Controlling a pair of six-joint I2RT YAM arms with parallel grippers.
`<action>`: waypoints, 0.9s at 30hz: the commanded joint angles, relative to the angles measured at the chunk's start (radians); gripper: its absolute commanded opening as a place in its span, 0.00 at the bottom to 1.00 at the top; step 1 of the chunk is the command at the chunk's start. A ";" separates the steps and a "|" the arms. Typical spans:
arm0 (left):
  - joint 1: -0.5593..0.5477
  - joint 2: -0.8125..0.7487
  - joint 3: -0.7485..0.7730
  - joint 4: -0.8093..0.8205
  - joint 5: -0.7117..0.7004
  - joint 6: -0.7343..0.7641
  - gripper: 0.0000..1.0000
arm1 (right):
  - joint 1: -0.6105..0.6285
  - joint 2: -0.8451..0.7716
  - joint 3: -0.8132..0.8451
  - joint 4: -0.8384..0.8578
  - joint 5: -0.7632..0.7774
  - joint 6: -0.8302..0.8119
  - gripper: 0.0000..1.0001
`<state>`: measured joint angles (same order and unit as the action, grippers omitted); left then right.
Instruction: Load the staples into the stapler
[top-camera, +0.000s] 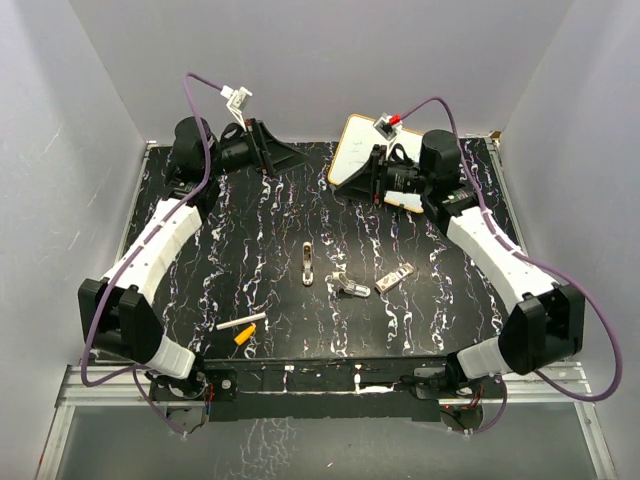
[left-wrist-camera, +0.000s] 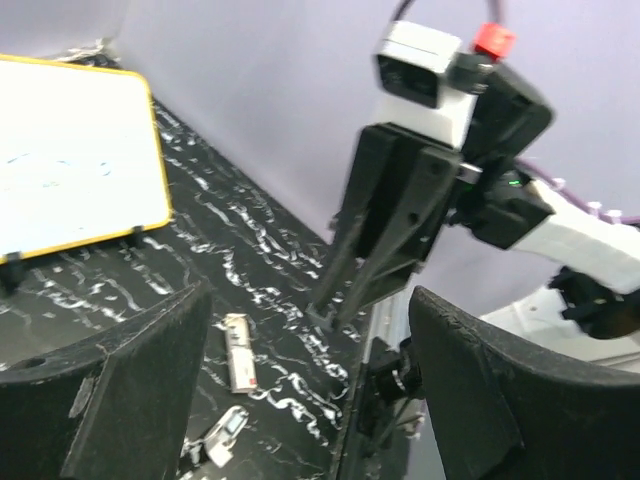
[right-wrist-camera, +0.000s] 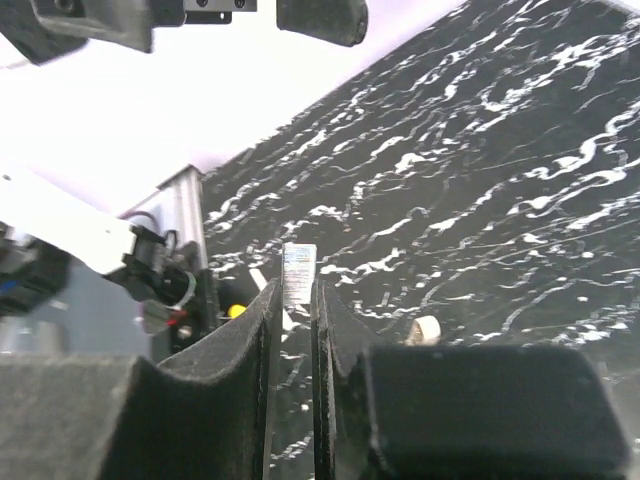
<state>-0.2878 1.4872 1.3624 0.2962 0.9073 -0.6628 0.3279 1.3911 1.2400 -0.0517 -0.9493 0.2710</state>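
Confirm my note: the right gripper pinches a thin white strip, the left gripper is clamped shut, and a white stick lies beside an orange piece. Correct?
Not quite: the left gripper is open, fingers wide apart with nothing between them, as the left wrist view shows. The right gripper does pinch a thin white strip, and the white stick does lie beside the orange piece.

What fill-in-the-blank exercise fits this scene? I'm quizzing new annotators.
The whiteboard has a ___ frame.
The right gripper pinches a small white piece; the left gripper stands ___.
The white stick and the orange piece lie nearer the ___ arm's base.
Missing: yellow; open; left.
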 joint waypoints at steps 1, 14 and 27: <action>-0.004 -0.008 -0.059 0.348 0.065 -0.309 0.75 | 0.003 0.040 0.036 0.285 -0.085 0.327 0.09; -0.067 0.013 -0.165 0.502 0.060 -0.384 0.63 | 0.006 0.092 -0.038 0.622 -0.142 0.593 0.09; -0.090 0.025 -0.149 0.452 0.061 -0.337 0.49 | 0.007 0.111 -0.068 0.706 -0.131 0.656 0.09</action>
<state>-0.3698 1.5154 1.1946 0.7475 0.9554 -1.0286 0.3321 1.5082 1.1793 0.5671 -1.0805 0.9081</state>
